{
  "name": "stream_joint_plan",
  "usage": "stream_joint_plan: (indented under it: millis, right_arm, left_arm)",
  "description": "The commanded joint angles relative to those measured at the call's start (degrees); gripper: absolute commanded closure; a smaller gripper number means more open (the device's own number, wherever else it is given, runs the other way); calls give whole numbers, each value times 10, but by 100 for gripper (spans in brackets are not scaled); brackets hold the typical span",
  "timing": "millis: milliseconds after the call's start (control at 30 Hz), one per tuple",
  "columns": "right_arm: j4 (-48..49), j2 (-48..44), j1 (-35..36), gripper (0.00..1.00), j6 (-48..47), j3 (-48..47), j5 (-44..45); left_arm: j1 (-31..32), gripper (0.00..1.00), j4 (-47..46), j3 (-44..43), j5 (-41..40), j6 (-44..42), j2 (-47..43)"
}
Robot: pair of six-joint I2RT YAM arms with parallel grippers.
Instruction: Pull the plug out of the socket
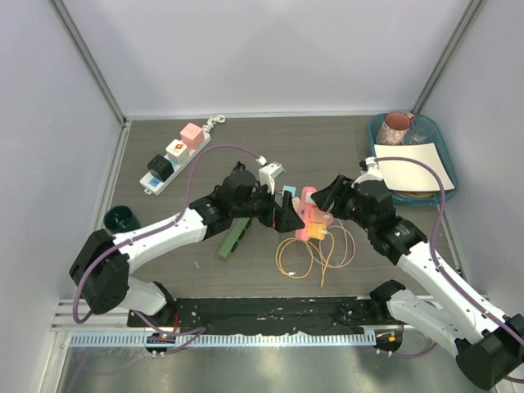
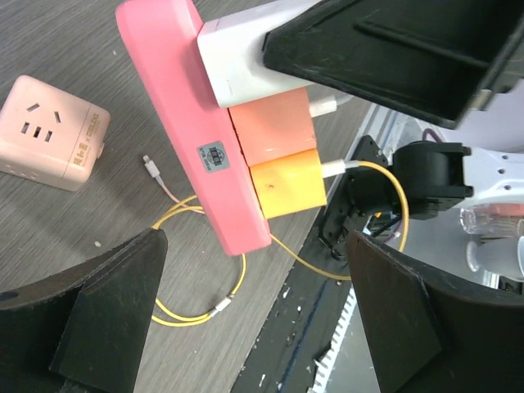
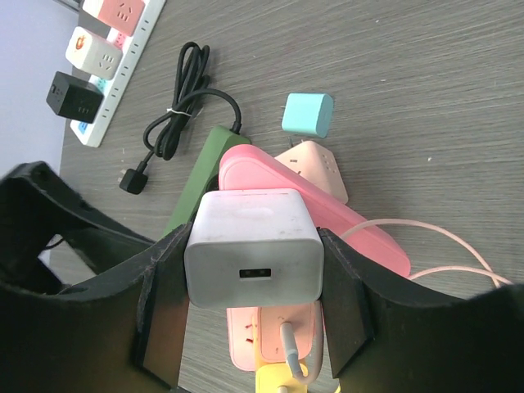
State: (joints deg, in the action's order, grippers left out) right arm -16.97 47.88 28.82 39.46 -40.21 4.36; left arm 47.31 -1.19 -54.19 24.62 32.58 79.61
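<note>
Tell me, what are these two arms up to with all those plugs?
The right end effector is clamped on a white charger that sits plugged into a pink power strip. The charger is flush against the strip, so it has not been pulled out yet. The left end effector is wide open next to the strip and grips nothing. A peach plug and a yellow plug sit in the same strip beside the charger.
</note>
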Motion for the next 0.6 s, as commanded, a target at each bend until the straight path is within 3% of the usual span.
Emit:
stream_joint_plan:
  millis: [0, 333, 567]
  right_arm:
    - [73, -16, 7, 83, 28, -39, -9]
    - [85, -28, 10, 84, 43, -32, -10]
    - [88, -31, 11, 84, 48, -30, -12]
  left_arm:
    - [15, 6, -48, 1, -53, -9, 32]
    - [20, 12, -72, 2, -76, -4, 74]
    - [23, 17, -119, 14, -47, 19, 97]
